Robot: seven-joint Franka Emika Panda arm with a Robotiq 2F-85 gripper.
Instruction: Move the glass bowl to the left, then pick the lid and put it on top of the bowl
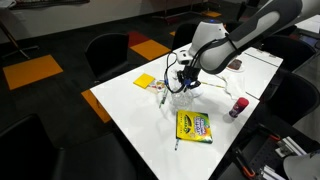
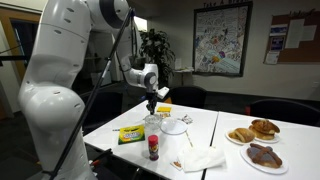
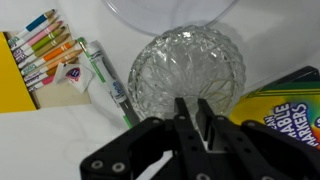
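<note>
Lid [image 3: 185,65]: sits on the white table [image 3: 50,150] just beyond the glass bowl [image 3: 170,10]. Only the lid's whitish-rimmed edge shows, at the top of the wrist view. The two are close but side by side, with the lid not on the bowl.

Gripper [image 3: 192,112]: fingers drawn narrow, straddling the bowl's near rim and apparently pinching it (whether the bowl is off the table cannot be told).

Progress, as a judgement: the bowl is still at the gripper, so its shift looks unfinished, though no frame proves it. The bowl grasp is in hand. Left to do: finish the bowl's shift, then grasp the lid, lift, carry over the bowl, set down, release.

Surroundings: marker box [image 3: 285,100] beside the bowl on one side, open crayon pack [image 3: 45,50] on the other.
</note>
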